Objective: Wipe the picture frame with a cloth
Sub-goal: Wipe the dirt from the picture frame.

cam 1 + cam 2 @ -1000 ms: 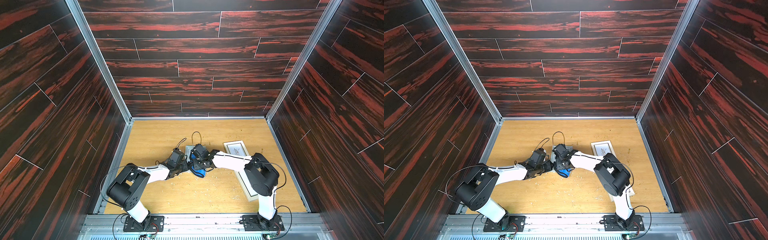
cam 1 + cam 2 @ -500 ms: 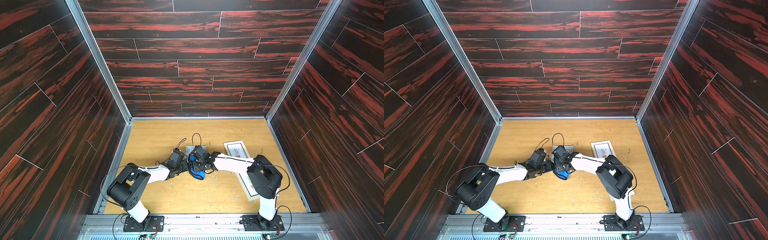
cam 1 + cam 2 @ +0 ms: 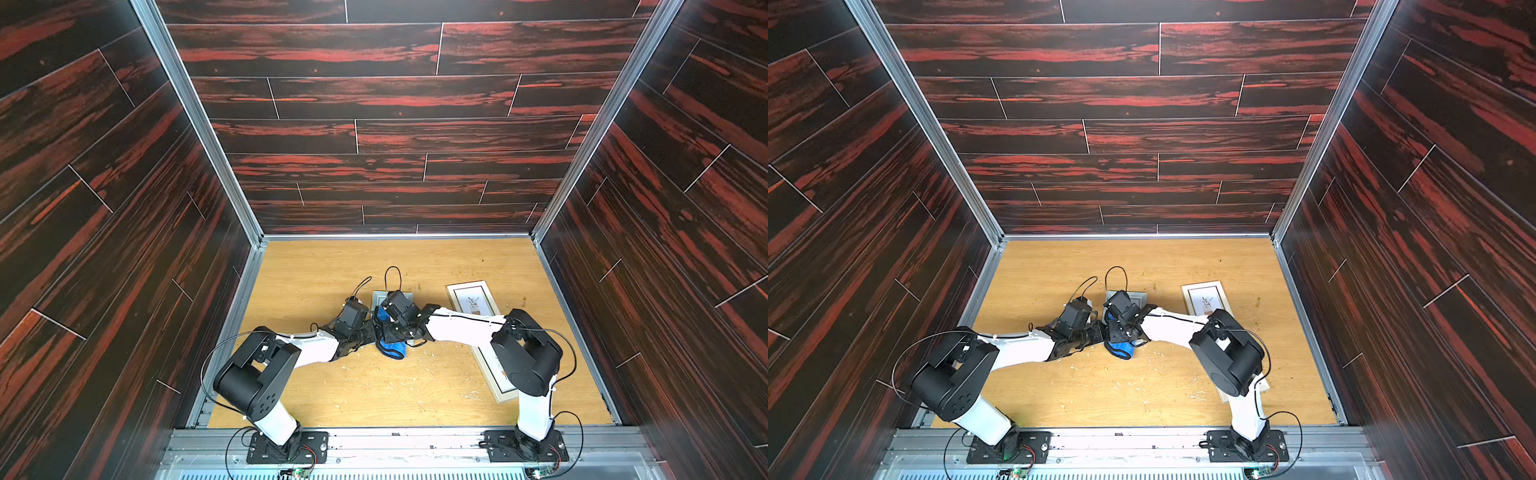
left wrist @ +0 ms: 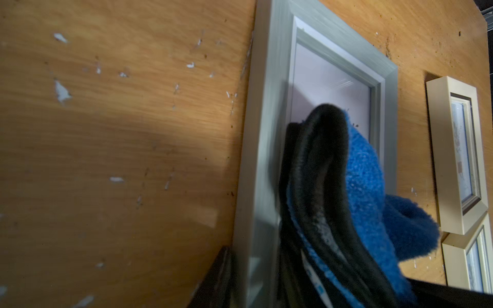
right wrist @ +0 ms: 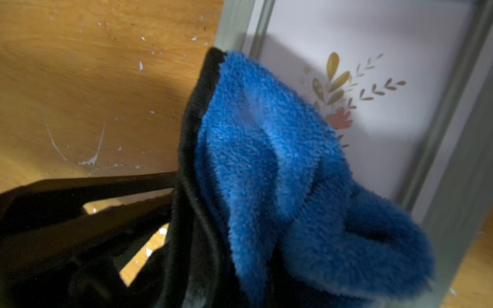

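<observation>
— Where is the bright blue fluffy microfibre cloth [image 5: 280, 173]?

— It is bunched into folds with its black edging turned outward, and it hangs from the right gripper [image 3: 387, 332], whose jaws are closed on it. In both top views the cloth [image 3: 392, 348] [image 3: 1121, 349] sits at lower centre, over the near end of the small grey brushed picture frame [image 4: 266, 120].

— Does it touch the glass?

— The right wrist view shows it in front of the floral print [image 5: 344, 106]; actual contact cannot be told.

— And the left gripper [image 3: 373, 333]?

— It meets the right one just beside the cloth, at the frame's left edge. Its black fingers [image 5: 106, 184] show the frame's edge and the cloth between them. Whether they clamp the frame cannot be told.

— What lies around?

— The frame lies flat on the light wooden tabletop [image 3: 332, 270], which is speckled with white flecks [image 4: 62, 92]. Right of centre, apart from it, lie two cream frames, end to end, and the right arm [image 3: 465, 328] crosses above the near one.
</observation>
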